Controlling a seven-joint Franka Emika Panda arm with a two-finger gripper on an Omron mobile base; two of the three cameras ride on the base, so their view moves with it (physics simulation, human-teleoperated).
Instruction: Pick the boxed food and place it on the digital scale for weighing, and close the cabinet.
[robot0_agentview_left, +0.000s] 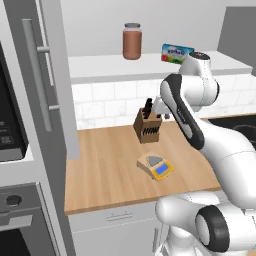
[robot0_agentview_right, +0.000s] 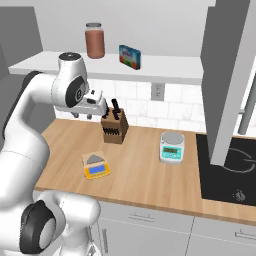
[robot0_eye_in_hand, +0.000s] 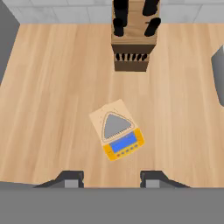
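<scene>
Carton of boxed food (robot0_agentview_right: 130, 56): upright on cabinet shelf (robot0_agentview_right: 165, 70), likely light, stiff, smooth-sided; grip across narrow faces. Gripper (robot0_eye_in_hand: 111, 178): jaws apart, holding nothing, above scale (robot0_eye_in_hand: 117, 135).

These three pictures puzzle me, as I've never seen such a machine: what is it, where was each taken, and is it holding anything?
It is a white robot arm in a rendered kitchen. Two pictures come from cameras behind it, left and right; the third looks down from its hand, with the gripper at the bottom, its jaws apart around nothing. On the wooden counter stand a knife block, a yellow scale and, in the right picture, a white scale. On the shelf of the open cabinet stand a brown jar and the blue box.
</scene>
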